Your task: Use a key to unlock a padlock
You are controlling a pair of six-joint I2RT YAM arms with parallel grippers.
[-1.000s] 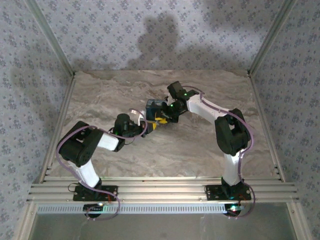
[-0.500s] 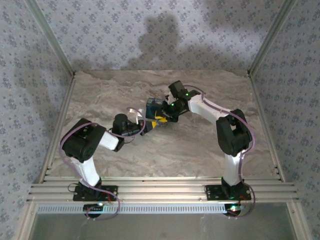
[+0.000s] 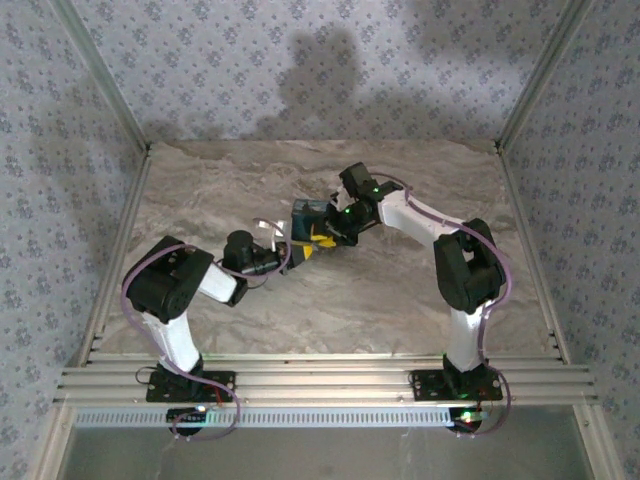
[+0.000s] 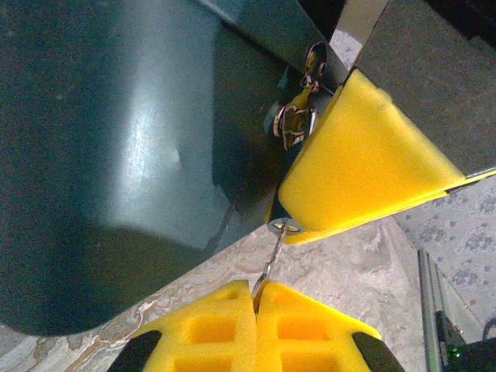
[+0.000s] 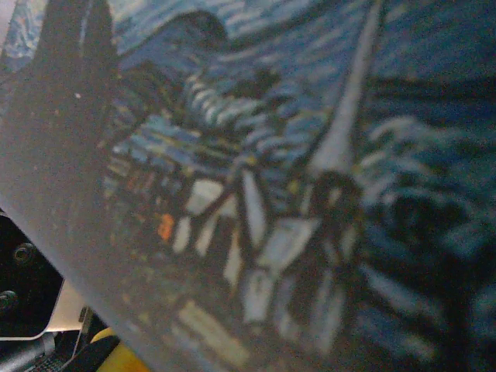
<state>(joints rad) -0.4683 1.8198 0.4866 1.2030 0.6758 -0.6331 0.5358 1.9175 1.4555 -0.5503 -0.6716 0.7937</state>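
End effector L (image 4: 256, 301) pinches key (image 4: 272, 257), seen wrist cam; end effector R (image 3: 322, 235) grip unclear.

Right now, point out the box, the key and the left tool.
box (image 4: 132, 155): left wrist view, on its dark teal side wall.
key (image 4: 270, 260): left wrist view, on the thin metal shank above the pads.
left tool (image 4: 256, 301): left wrist view, where its shut yellow pads meet.

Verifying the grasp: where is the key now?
Left wrist view, bottom centre: the key is pinched in the shut left gripper, reaching up to the yellow pad beside the blue box.
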